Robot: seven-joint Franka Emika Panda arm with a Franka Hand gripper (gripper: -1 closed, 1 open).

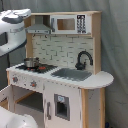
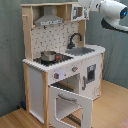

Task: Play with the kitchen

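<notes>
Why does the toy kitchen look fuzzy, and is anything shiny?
In the first exterior view the kitchen looks soft all over, and the pot glints a little. In the second exterior view the robot arm is bright white against the dim curtain, and the open oven door looks soft too.

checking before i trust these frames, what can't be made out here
- Gripper: not seen in either view; the arm is cut off by the first exterior view's left edge, and runs off the second exterior view's top right.
- Microwave: partly covered by the arm in the second exterior view.
- Pot contents: too small to tell.
</notes>
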